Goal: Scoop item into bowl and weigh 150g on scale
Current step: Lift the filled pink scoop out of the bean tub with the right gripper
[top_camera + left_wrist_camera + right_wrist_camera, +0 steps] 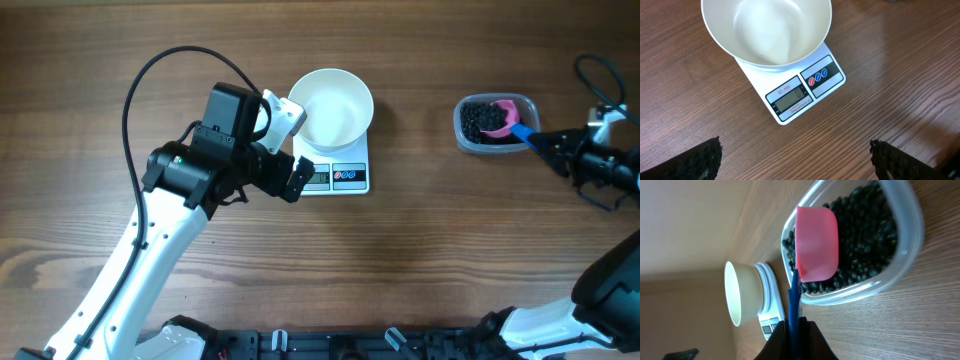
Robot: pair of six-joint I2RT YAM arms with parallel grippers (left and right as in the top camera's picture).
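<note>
left gripper (795, 150): open wide; its two black fingertips (707, 157) sit in the bottom corners of the left wrist view, holding nothing
left gripper place: centre-left of overhead frame, just beside the left edge of the scale, over the table
right gripper (792, 340): clamped on the blue handle (794, 302) of the pink scoop (816, 242)
right gripper place: right edge of overhead frame, just right of the tub
scoop: pink cup lies in the tub on top of the beads, handle sticking out over the tub rim toward the gripper; can't tell if any beads are in the cup
item, black beads (865, 235): loose dark heap in the clear plastic tub (463, 135), upper right of overhead frame
bowl (335, 105): white, round, upright, sitting on the scale, top centre of overhead frame; inside is plain glossy white
scale (832, 82): white, rectangular, under the bowl, display strip poking out toward the bottom of the overhead frame
scale display (790, 98): grey LCD reading 0, small red and blue buttons to its right
bowl vs tub: well apart, bare wood between them
table (450, 260): brown wood grain
left arm: white links, black wrist, comes in from lower left of overhead frame
</note>
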